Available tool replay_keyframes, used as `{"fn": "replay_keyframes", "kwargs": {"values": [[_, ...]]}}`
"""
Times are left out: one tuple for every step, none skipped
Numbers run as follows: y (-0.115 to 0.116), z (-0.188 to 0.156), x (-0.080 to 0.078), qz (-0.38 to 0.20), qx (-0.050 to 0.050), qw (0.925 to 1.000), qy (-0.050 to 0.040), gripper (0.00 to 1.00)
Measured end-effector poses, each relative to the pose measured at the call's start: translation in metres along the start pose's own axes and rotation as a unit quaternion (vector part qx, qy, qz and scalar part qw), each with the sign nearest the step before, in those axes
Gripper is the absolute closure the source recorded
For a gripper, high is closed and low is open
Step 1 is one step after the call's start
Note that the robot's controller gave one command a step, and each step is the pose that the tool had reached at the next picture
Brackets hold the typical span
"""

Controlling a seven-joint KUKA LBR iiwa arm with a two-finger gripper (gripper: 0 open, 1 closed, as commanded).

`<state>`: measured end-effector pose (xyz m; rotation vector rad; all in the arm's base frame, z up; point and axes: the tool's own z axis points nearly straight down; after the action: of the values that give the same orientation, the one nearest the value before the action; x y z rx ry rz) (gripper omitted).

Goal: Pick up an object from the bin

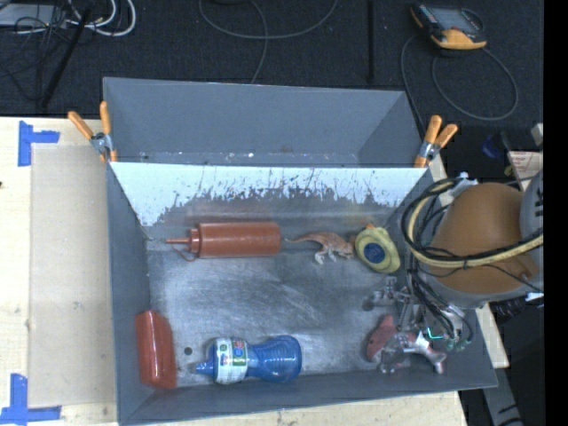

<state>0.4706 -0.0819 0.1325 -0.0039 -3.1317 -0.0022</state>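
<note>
My gripper (pixel 410 331) is low in the bin's front right corner. Right at its left side lies a small dark red thing (pixel 382 335); how the two touch is hidden by the gripper's metal parts. A round yellow tape measure with a green-blue face (pixel 377 249) lies just behind the gripper. To the left of the tape measure is a small brown dinosaur figure (pixel 325 242).
A brown squeeze bottle (pixel 232 239) lies on its side along the back. A blue bottle with a white label (pixel 256 359) lies at the front, and a red cylinder (pixel 155 349) in the front left corner. The arm's orange cover and cables hang over the right rim.
</note>
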Motion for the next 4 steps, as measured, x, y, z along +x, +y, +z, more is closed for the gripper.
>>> {"fn": "replay_keyframes", "kwargs": {"values": [[0.000, -0.004, -0.002, -0.002, 0.001, 1.0000, -0.0037, 0.00], [-0.027, 0.059, -0.044, -0.118, 0.000, 0.9930, -0.0010, 1.00], [-0.027, 0.059, -0.044, -0.119, 0.000, 0.9930, -0.0010, 1.00], [-0.004, 0.058, -0.078, -0.110, 0.003, 0.9939, -0.0008, 1.00]]}}
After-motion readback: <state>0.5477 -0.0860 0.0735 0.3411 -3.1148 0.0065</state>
